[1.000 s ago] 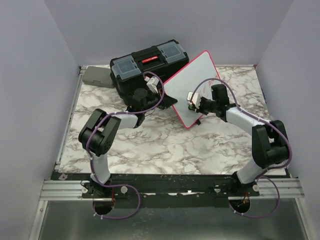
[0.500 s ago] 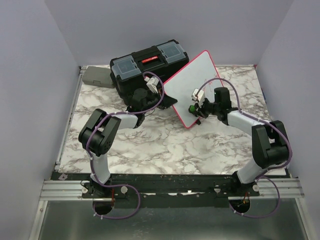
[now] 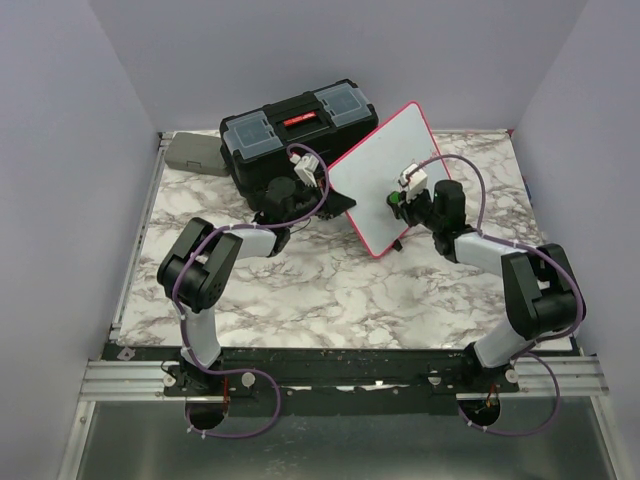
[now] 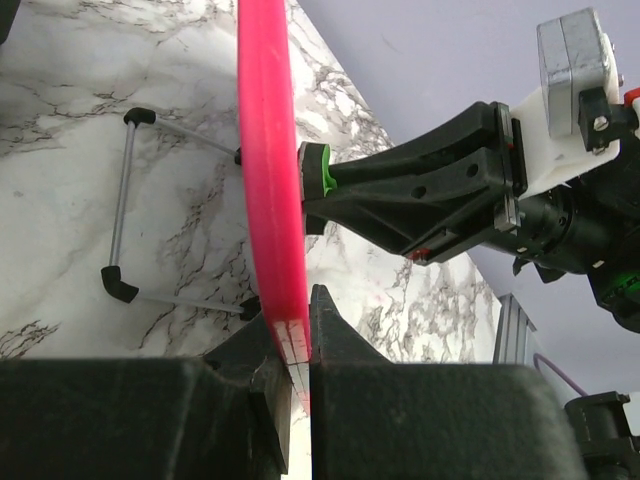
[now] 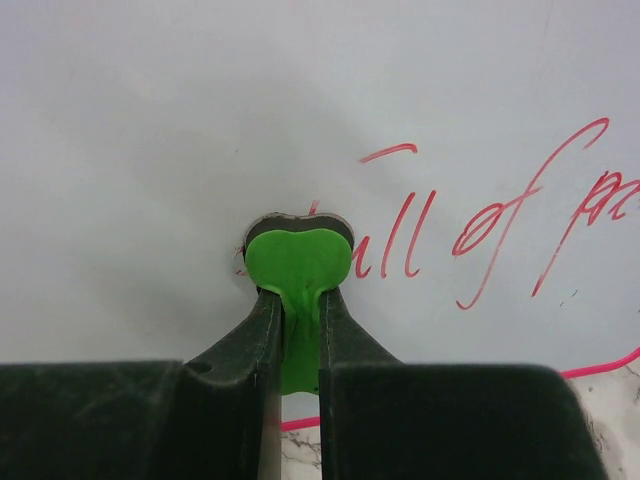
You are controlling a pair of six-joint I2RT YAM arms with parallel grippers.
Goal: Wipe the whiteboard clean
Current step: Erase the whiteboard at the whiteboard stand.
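The whiteboard [image 3: 375,165], white with a pink-red frame, stands tilted on edge at the back of the table. My left gripper [image 3: 338,203] is shut on its frame [image 4: 265,180] at the lower left edge, jaws either side of the rim. My right gripper [image 3: 397,205] is shut on a small green eraser [image 5: 298,262], whose head presses flat against the board's face [image 5: 150,130]. Red handwriting [image 5: 480,225] runs to the right of the eraser. In the left wrist view the eraser [image 4: 322,170] touches the board from the right, and the board's wire stand [image 4: 120,210] shows behind it.
A black toolbox [image 3: 295,130] with a red latch sits just behind the board's left side. A grey box [image 3: 195,153] lies at the back left corner. Purple walls close in the marble table [image 3: 300,290] on three sides.
My right gripper has slid the green eraser up the board's face, from near the lower edge toward its middle. The left arm and the board have stayed put.
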